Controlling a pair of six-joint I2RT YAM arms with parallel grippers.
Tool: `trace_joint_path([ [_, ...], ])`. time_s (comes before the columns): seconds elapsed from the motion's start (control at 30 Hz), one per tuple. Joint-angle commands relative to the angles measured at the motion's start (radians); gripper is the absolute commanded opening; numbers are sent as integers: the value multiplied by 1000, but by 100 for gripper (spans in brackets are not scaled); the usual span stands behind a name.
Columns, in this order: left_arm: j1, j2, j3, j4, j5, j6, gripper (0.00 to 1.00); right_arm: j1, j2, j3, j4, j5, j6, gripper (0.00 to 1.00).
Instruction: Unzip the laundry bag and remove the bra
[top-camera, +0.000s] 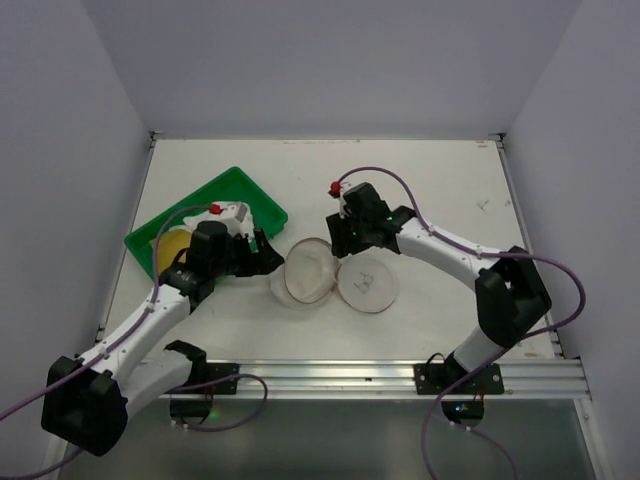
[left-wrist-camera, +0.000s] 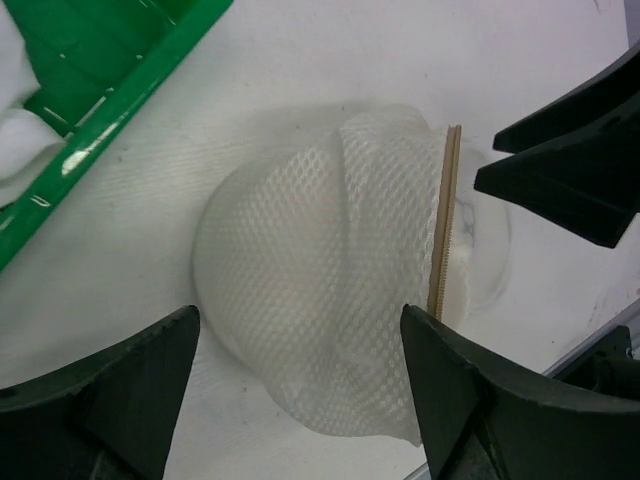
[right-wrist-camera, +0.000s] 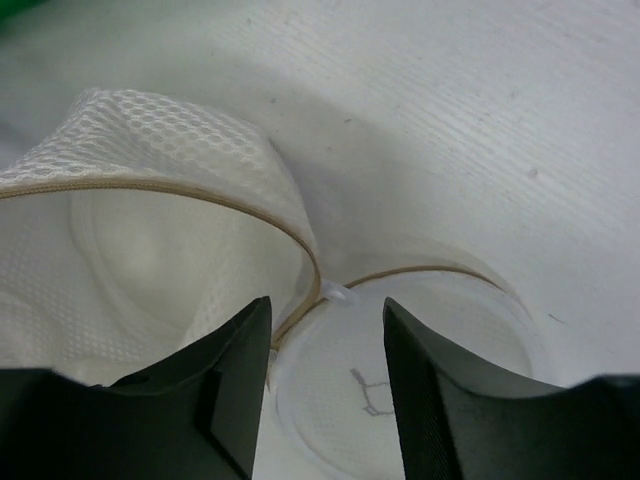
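The laundry bag (top-camera: 330, 275) lies unzipped and spread like a clamshell at the table's middle. Its left mesh half (left-wrist-camera: 320, 290) stands tipped up and domed, with the tan zip (left-wrist-camera: 445, 220) along its rim. The right half (right-wrist-camera: 400, 370) lies flat with the small bra drawing facing up. A pale rounded shape shows inside the raised half (right-wrist-camera: 150, 170); I cannot tell whether it is the bra. My left gripper (top-camera: 270, 255) is open, its fingers on either side of the mesh dome (left-wrist-camera: 300, 320) without touching it. My right gripper (top-camera: 338, 238) hovers open over the hinge where the two halves meet (right-wrist-camera: 326, 303).
A green tray (top-camera: 240, 185) sits at the left behind my left arm, holding a yellowish item (top-camera: 172, 248) and white cloth (left-wrist-camera: 20, 150). A metal rail (top-camera: 350, 375) runs along the table's near edge. White walls close in the table on three sides.
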Motion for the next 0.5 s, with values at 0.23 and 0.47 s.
trace_joint_path([
  [0.23,-194,152,-42,122,-180,-116,71,-229,-448,-450,-34,172,406,64],
  [0.47,-202,270,-70,124,-303,-159,56,-290,-431,-537,-16,126,493,60],
])
